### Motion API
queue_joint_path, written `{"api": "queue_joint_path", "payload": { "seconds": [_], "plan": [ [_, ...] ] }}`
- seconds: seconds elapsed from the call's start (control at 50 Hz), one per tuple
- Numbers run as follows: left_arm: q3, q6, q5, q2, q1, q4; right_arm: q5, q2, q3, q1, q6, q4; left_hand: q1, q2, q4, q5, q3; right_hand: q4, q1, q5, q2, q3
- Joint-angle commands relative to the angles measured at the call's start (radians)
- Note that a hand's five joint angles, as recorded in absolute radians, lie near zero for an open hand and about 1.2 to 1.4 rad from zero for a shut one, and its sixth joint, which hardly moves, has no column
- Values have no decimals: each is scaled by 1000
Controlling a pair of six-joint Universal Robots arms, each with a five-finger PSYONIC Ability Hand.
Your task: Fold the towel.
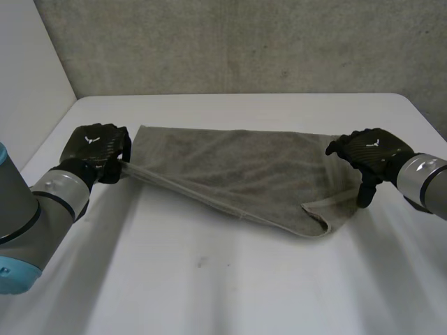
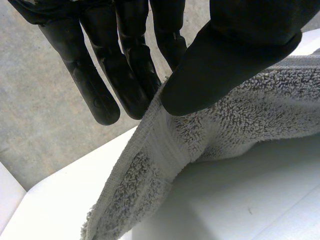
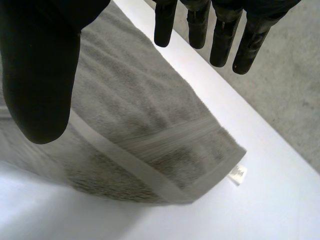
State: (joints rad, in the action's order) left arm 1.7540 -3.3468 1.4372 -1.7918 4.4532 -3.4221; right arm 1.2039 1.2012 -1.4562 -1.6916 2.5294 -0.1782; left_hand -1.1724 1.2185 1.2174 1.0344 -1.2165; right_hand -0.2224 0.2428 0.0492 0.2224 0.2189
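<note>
A grey towel (image 1: 237, 174) lies stretched across the white table (image 1: 209, 286), folded over on itself, with its near edge raised at the left. My left hand (image 1: 94, 146) is at the towel's left end. Seen from the left wrist, its thumb (image 2: 225, 55) and fingers (image 2: 125, 70) pinch the banded edge of the towel (image 2: 225, 130) and hold it off the table. My right hand (image 1: 370, 150) hovers just above the towel's right end. The right wrist view has its thumb (image 3: 40, 75) and fingers (image 3: 200, 25) spread apart, with the towel (image 3: 140, 120) loose below them.
A small white label (image 3: 237, 174) sticks out from the towel's corner under my right hand. A concrete wall (image 1: 244, 42) runs behind the table's far edge. A pale wall (image 1: 28, 77) stands to the left. Bare tabletop stretches in front of the towel.
</note>
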Motion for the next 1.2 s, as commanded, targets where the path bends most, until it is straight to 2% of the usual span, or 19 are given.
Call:
{"api": "queue_joint_path", "payload": {
  "seconds": [0.02,0.08,0.22,0.44,0.6,0.72,0.88,0.92,1.04,1.06,1.08,1.1,1.2],
  "plan": [
    [12,1,0,-6,1,0,-106,-51,60,41,-213,-21,-224,178,179,187,-180,-115,95,114,115,119],
    [16,3,0,-9,0,1,-147,-84,94,39,-279,-56,-224,178,179,187,-180,-206,185,204,206,209],
    [41,3,0,-9,0,-8,-266,-176,142,36,-369,-145,-224,178,179,187,-180,-206,186,205,206,210],
    [48,1,0,-11,1,-22,-270,-253,122,1,-610,-171,-224,178,179,187,-180,-209,189,208,209,212],
    [48,3,0,-15,1,-22,-271,-279,105,-14,-711,-179,-224,178,179,187,-180,-209,189,208,209,212],
    [48,3,0,-15,1,-22,-274,-279,100,-14,-724,-176,-224,178,179,187,-180,-244,224,243,244,248],
    [48,3,0,-15,3,-22,-259,-281,99,-11,-724,-173,-224,178,179,187,-180,-494,473,492,494,497],
    [48,3,0,-15,3,-22,-248,-279,99,-3,-718,-173,-224,178,179,187,-180,-666,646,665,666,670],
    [48,3,0,-15,8,-22,-211,-276,99,1,-712,-173,-224,178,179,187,-180,-867,846,865,867,870],
    [48,3,0,-15,9,-22,-199,-273,99,1,-710,-173,-224,178,179,187,-180,-995,974,993,995,998],
    [48,3,0,-15,9,-22,-199,-273,99,1,-710,-173,-224,178,179,187,-180,-996,975,994,996,999],
    [48,3,0,-17,9,-22,-192,-267,99,1,-707,-170,-224,178,179,187,-180,-1164,1144,1163,1164,1168],
    [48,3,0,-17,9,-22,-191,-249,91,0,-684,-168,-224,178,179,187,-180,-1174,1153,1173,1174,1177]
  ]
}}
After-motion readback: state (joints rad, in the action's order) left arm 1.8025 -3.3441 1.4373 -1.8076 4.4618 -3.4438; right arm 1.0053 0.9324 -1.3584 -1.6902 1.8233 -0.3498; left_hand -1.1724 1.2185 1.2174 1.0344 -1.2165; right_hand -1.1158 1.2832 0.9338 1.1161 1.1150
